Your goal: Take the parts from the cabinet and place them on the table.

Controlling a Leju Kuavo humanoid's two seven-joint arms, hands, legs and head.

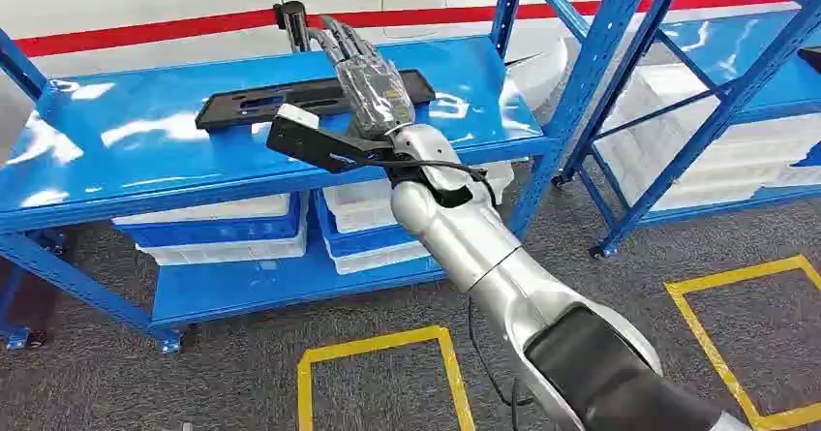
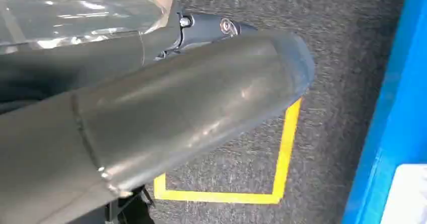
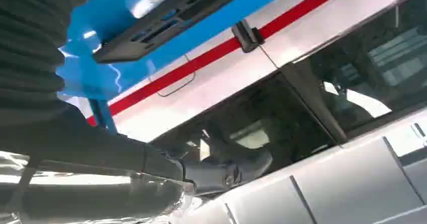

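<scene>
The right hand (image 1: 363,80) hovers over the long black part (image 1: 315,99) on the blue shelf (image 1: 136,150), fingers extended and holding nothing. Lower it first, then close around the middle of the part for balance.

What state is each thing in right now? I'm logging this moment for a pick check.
black part: lying flat on the top shelf, not lifted.
right hand: stretched out over the black part, fingers extended; contact cannot be told.
left hand: hanging over the floor, holding nothing visible.
white bins: stacked on the lower shelf.
</scene>
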